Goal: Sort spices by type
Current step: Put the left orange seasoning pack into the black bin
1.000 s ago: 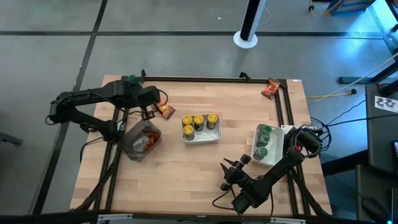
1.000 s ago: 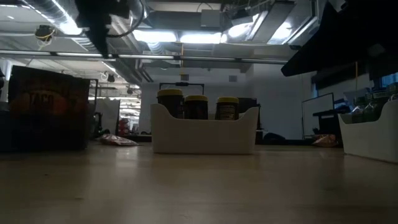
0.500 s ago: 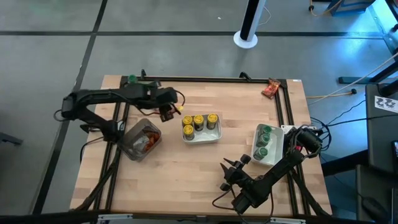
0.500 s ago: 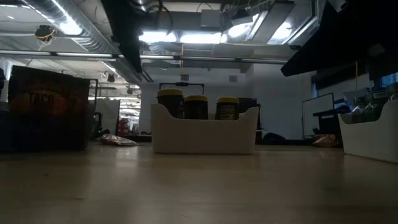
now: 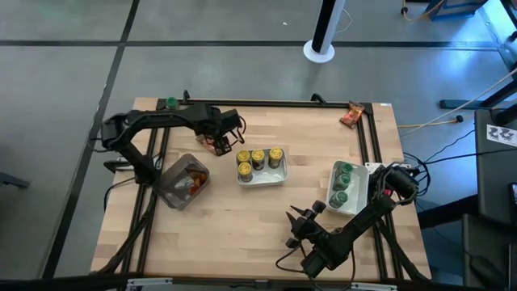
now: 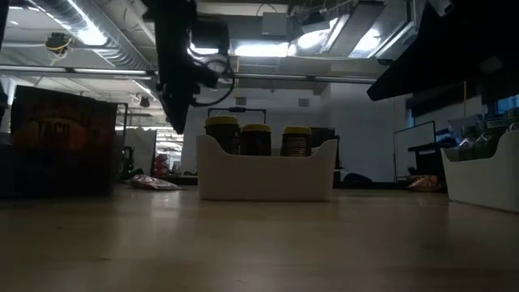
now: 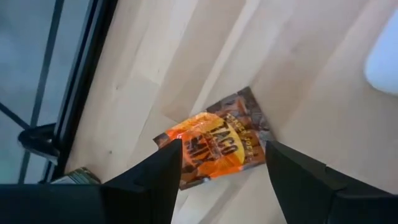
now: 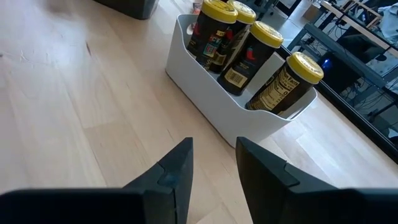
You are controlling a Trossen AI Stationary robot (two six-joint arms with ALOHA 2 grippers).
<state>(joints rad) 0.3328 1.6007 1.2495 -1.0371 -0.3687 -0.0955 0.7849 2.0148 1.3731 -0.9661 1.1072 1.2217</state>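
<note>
A red-orange spice packet (image 7: 214, 148) lies flat on the wood, left of the tray of yellow-lidded jars (image 5: 260, 159). My left gripper (image 7: 224, 146) hangs open just above it, pointing down, one finger on each side, touching nothing. In the high view this gripper (image 5: 218, 144) covers most of the packet. Several green-lidded jars (image 5: 343, 184) stand in a white tray at the right. My right gripper (image 8: 213, 143) waits open near the front edge, facing the yellow-lidded jars (image 8: 249, 46).
A clear grey bin (image 5: 171, 192) holding red-orange packets stands left of centre. Another packet (image 5: 351, 115) lies at the far right corner by the frame rail. Bare wood spreads between the trays and the front edge.
My left gripper has travelled from beside the grey bin toward the table's right edge and sunk lower, ending over the loose packet next to the yellow-jar tray. The packet and jars have stayed in place.
</note>
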